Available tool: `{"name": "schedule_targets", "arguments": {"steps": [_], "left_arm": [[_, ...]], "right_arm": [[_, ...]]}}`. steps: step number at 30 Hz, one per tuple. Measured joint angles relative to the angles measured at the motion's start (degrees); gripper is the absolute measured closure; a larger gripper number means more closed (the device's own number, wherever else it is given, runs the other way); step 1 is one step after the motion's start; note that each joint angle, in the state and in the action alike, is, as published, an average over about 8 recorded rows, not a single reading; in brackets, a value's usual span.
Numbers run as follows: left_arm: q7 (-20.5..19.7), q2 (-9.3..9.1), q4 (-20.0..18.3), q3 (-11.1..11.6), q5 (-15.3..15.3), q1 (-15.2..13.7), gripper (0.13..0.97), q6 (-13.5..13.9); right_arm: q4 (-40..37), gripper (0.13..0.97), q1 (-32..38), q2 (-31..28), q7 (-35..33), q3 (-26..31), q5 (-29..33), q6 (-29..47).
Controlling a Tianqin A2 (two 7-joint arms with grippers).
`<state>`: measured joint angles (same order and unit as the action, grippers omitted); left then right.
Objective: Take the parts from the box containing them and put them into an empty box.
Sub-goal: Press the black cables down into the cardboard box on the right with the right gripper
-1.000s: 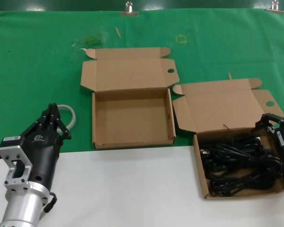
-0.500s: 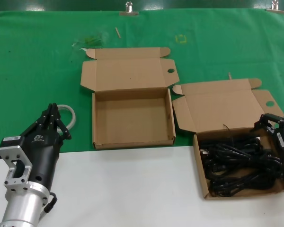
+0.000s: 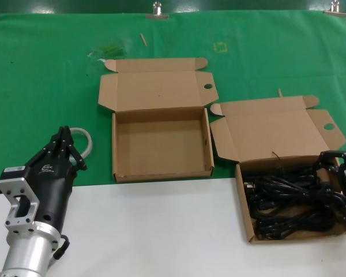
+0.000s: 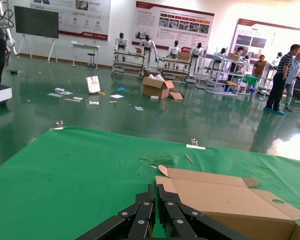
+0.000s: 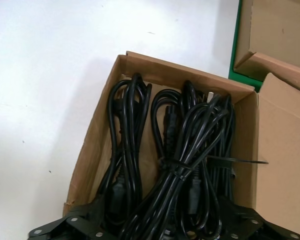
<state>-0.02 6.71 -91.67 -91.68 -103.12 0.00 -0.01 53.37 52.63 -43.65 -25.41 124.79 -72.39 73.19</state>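
A green cloth [image 3: 46, 75] covers the far part of the work surface, and a bare white tabletop [image 3: 161, 231] takes up the near part. Taking the empty box [image 3: 161, 144] as the landmark, it lies open on the cloth near the middle, its flat lid [image 3: 155, 89] folded back on the far side with a round hole through the lid ear nearest the other box.

The box containing the parts [image 3: 245, 208] sits to the right of the empty box and a little nearer the robot, resting mostly on the white tabletop; its skewed lid [image 3: 271, 130] leans back onto the cloth, almost reaching the empty box's right wall.

Inside lie the parts [image 3: 294, 205] (black power cords in loose bundles). The right wrist view shows about 3 bundles side by side, with a thin black tie [image 5: 230, 160] cinched around the middle one.

The left gripper [image 3: 62, 151] waits to the left of the empty box, well apart from it, with its fingers drawn close together; a white ring [image 3: 83, 138] lies on the cloth just right of its fingers.

The right gripper [image 3: 341, 187] is at the far-right end of the cord-filled box, its fingers spread wide over the bundles and holding nothing.
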Motion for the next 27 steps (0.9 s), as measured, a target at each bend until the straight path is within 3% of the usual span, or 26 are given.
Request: {"name": "schedule_targets", "arguments": {"steps": [11,19,23,27], "left_arm": [[0.0,0.0,0.0,0.0,0.0,0.0,0.941,0.0],[0.0,0.0,0.0,0.0,0.0,0.0,0.941,0.0],[0.0,0.0,0.0,0.0,0.0,0.0,0.941,0.0],[0.0,0.0,0.0,0.0,0.0,0.0,0.941,0.0]], "right_arm": [[1.64,0.416,-1.04,-0.93,0.53,-0.49,-0.51,0.56],[1.87,0.633,-1.32,-1.08,0.64,-0.63,-0.36,0.32],[2.16,0.633,-1.45,-1.2,0.86,-0.65,-0.23,0.34],[2.45,0.72,-1.47,-1.24,1.1,-0.63,-0.07,0.39]]}}
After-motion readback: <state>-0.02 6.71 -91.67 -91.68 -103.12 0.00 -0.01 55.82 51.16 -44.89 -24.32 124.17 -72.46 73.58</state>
